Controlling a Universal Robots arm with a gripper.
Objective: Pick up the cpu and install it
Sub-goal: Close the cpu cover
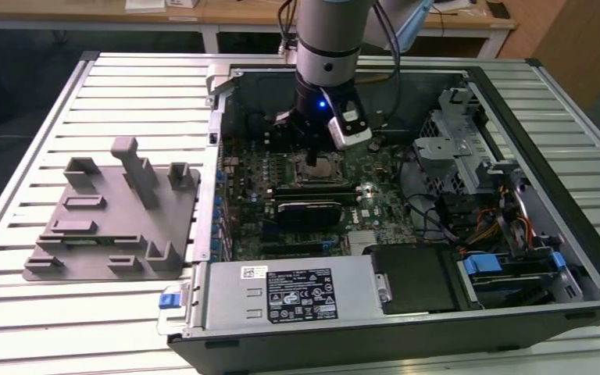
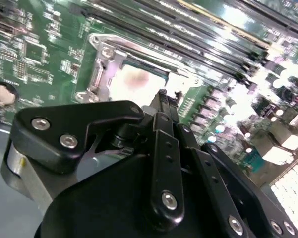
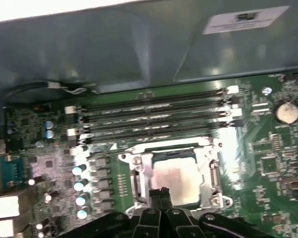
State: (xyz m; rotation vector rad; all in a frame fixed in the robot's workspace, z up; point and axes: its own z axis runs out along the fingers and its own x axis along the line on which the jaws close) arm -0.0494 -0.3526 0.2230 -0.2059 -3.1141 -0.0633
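Observation:
The cpu point(image 3: 177, 179), a silver square chip, lies flat inside the metal socket frame point(image 3: 137, 174) on the green motherboard; it also shows as a pale square point(image 2: 138, 81) in the second wrist view and under the arm point(image 1: 321, 167) in the exterior view. My gripper point(image 3: 160, 193) hangs just above the socket's edge, its two thin black fingertips point(image 2: 162, 97) pressed together with nothing between them. In the exterior view the gripper point(image 1: 308, 156) reaches down into the open computer case. The fingers hide part of the cpu's edge.
Several black memory slots point(image 3: 153, 111) run beside the socket. The case wall point(image 3: 139, 44) rises close behind them. A grey fixture plate point(image 1: 112, 226) with upright blocks lies at the exterior view's left. The power supply point(image 1: 300, 291), drive cage point(image 1: 456, 144) and cables point(image 1: 498, 226) crowd the case.

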